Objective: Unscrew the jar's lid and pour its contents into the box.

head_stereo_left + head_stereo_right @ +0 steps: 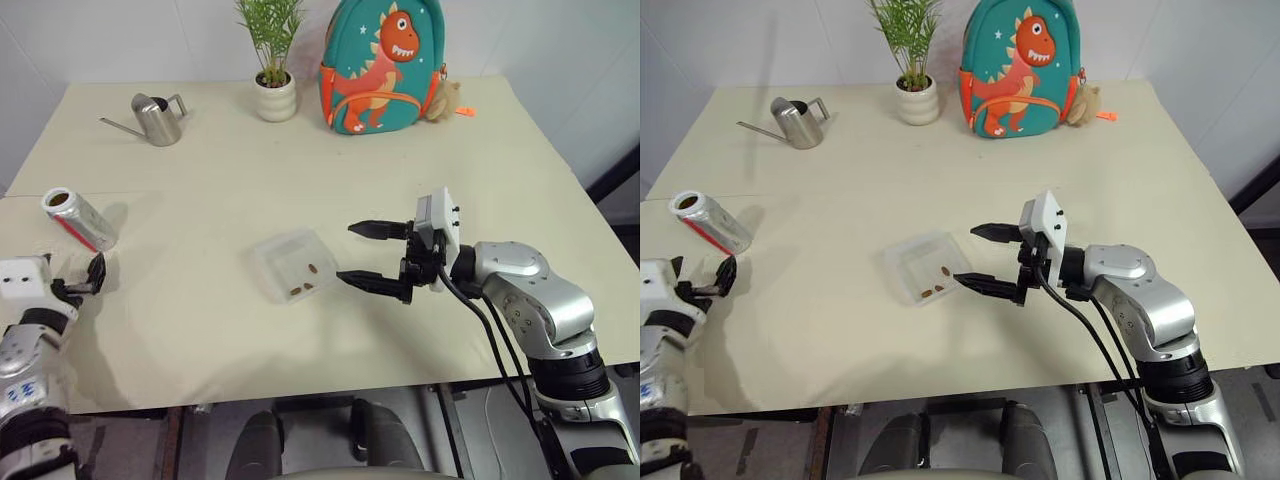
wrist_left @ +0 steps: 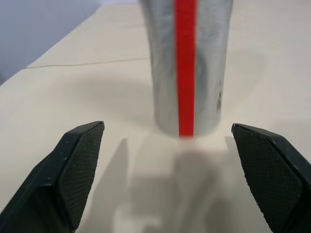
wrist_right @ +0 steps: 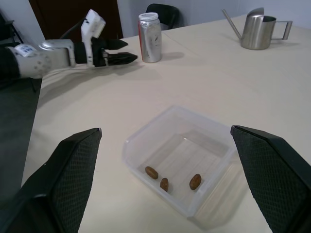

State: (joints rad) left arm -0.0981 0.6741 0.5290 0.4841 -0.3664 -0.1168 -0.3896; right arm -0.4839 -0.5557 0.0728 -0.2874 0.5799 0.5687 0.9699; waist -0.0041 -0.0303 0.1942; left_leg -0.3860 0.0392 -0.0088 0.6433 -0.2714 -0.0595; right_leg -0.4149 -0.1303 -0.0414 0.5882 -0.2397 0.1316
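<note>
Nearest the counter's front edge, the left tool (image 1: 90,277) sits at the left end with its fingers spread and empty, just short of the jar (image 1: 80,219), which stands upright and open-mouthed with no cap on it. Toward the middle, the right tool (image 1: 372,256) hovers with its fingers wide apart and empty beside the box (image 1: 290,262), where the contents (image 3: 164,183), three brown pieces, already lie. Judging by this, unscrewing and pouring look done, with little left.
</note>
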